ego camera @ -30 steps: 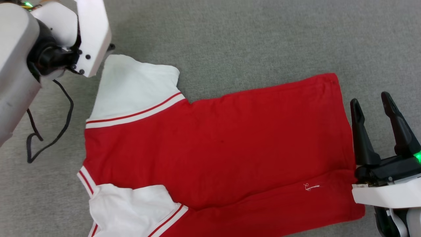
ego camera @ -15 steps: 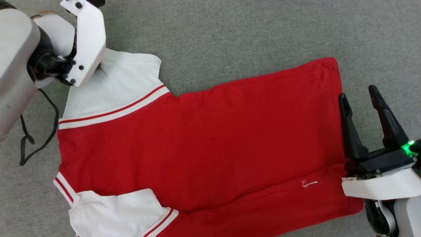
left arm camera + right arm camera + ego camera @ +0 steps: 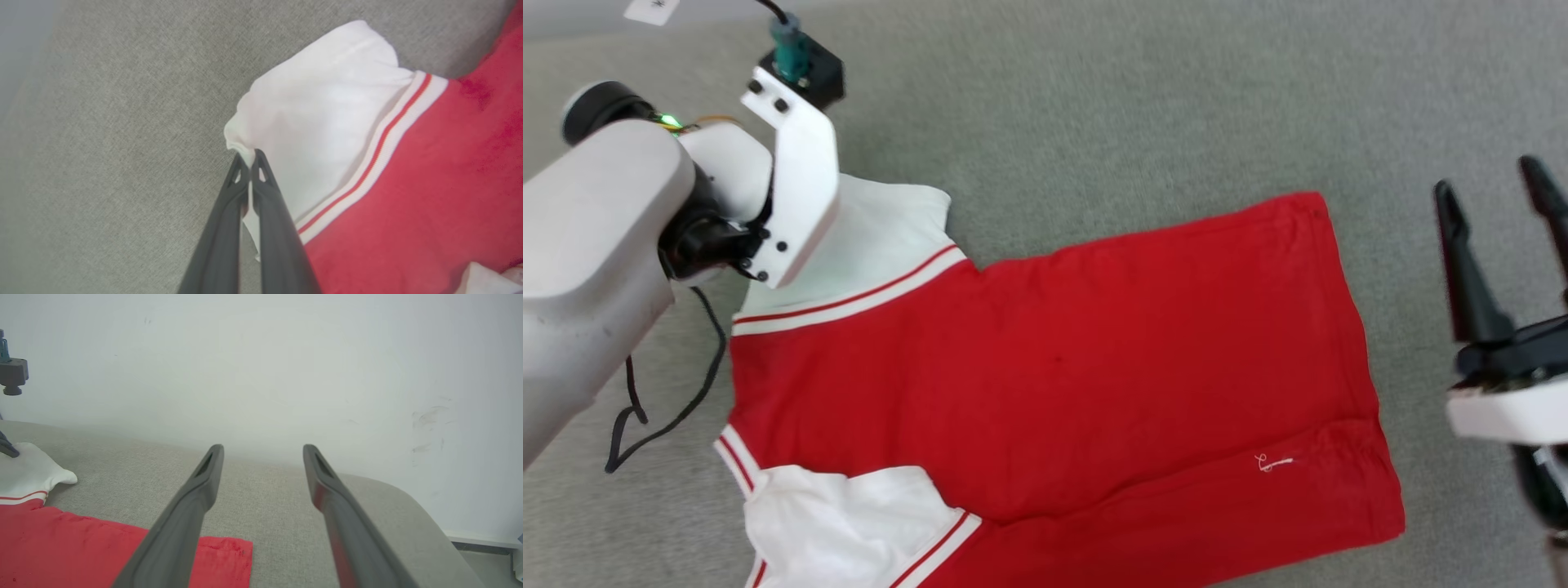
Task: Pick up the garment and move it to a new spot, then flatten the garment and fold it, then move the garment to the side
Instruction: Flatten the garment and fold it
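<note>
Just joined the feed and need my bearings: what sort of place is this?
Likely an indoor room, perhaps a test space: a grey cloth-covered surface with a rounded edge, a plain white wall behind it, and a red shirt spread on it.

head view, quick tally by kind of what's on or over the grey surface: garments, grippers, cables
garment: 1
grippers: 2 (left gripper shut on the garment's white sleeve, right gripper open, beside the hem)
black cable: 1
total: 4
</note>
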Tool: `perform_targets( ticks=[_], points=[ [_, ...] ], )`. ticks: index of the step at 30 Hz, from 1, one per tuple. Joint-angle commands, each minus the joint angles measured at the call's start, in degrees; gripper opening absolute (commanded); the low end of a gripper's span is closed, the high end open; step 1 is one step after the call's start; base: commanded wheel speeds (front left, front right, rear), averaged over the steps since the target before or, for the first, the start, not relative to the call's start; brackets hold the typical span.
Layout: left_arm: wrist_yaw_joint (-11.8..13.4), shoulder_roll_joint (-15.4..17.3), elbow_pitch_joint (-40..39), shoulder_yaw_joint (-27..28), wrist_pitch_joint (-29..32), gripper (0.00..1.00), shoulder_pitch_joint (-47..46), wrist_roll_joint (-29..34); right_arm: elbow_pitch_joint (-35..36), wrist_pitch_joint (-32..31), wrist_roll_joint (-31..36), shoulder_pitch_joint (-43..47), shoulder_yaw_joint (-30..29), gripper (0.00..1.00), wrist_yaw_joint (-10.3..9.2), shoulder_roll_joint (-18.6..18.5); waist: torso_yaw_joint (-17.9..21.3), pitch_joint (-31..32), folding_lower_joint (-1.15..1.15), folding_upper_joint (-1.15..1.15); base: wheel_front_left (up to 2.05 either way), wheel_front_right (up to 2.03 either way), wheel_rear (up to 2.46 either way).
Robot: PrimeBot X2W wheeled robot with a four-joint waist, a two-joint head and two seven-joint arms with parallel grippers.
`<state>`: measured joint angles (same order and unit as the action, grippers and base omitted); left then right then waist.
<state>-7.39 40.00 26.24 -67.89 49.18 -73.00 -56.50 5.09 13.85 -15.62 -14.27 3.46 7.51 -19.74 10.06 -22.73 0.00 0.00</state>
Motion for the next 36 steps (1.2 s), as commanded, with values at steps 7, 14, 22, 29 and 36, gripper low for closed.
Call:
perform_targets(
  ticks=[7,14,22,29,36],
  points=[
    [0.0,2.0,-7.8,-1.5,-5.8,0.00,2.0,-0.6,0.1,-12.0,-1.4,-6.9,0.5,1.00,-0.05,-9.9,-4.5,6.0,0.00,0.00,0.00,0.00,0.00],
    [0.0,2.8,-13.1,-2.4,-9.4,0.00,2.5,1.5,-1.2,-33.4,-8.3,-11.8,5.8,1.00,-0.05,-18.8,-6.7,6.0,0.00,0.00,0.00,0.00,0.00],
    [0.1,2.1,-17.8,-2.6,-11.1,0.00,0.7,3.7,-1.0,-62.9,-21.0,-20.5,19.9,1.00,-0.05,-30.0,-9.9,2.4,0.00,0.00,0.00,0.00,0.00],
    [0.1,1.4,-19.0,-2.6,-12.1,0.00,-0.7,5.0,-3.5,-74.7,-25.9,-26.1,25.8,1.00,-0.05,-31.2,-11.9,-0.6,0.00,0.00,0.00,0.00,0.00],
    [0.0,1.0,-19.7,-2.7,-13.4,0.00,-2.3,5.9,-10.3,-79.2,-26.5,-29.7,26.5,1.00,-0.05,-28.2,-13.8,-4.2,0.00,0.00,0.00,0.00,0.00]
  ],
)
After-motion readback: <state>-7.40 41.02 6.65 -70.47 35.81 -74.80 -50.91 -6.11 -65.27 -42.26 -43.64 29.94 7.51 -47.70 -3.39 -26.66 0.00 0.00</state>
